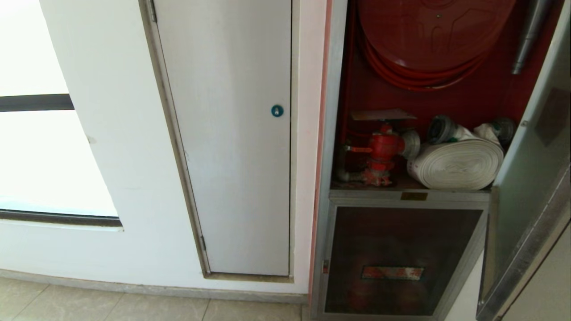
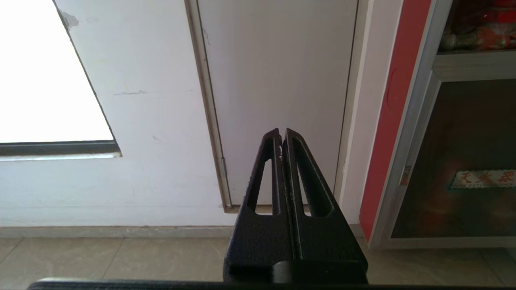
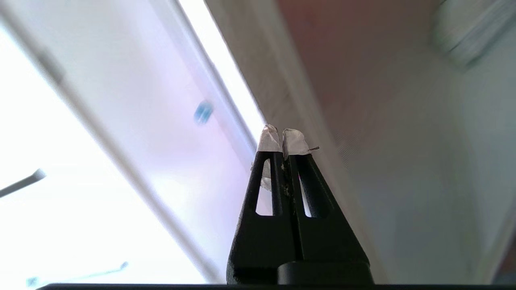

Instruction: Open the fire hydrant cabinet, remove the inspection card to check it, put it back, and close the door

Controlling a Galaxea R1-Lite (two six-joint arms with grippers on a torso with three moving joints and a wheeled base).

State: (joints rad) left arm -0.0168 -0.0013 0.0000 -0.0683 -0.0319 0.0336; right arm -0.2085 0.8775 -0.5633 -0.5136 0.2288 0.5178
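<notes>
Nearest to you, at the right edge of the head view, the large aluminium-framed dark tinted glass door (image 1: 528, 178) stands swung open, its frame running down to the lower right corner. Behind it you see the tall silver-framed fire hydrant cabinet (image 1: 328, 133) with its red interior exposed: a red hose reel (image 1: 428, 40) at the top, a red valve (image 1: 381, 151) on the shelf, and a white rolled hose (image 1: 459, 162) lying just beside the valve. Below the shelf sits a smaller dark glass door with a red label (image 1: 397, 263), closed. You can see the inspection card in the head view, lying flat on top of the red valve.

Left of the cabinet you have the plain grey-white panel door (image 1: 232, 133) with its blue round lock (image 1: 277, 110), closed, and a bright window (image 1: 40, 156) further left.

Neither arm shows in the head view. Your left gripper (image 2: 282, 133) has its black fingers pressed together on nothing, pointing at the foot of the grey-white panel door, above the tiled floor (image 2: 161, 257). Your right gripper (image 3: 282, 135), with taped tips, is likewise pinched closed and empty; its surroundings are blurred, with the blue lock to one side and the red interior to the other.
</notes>
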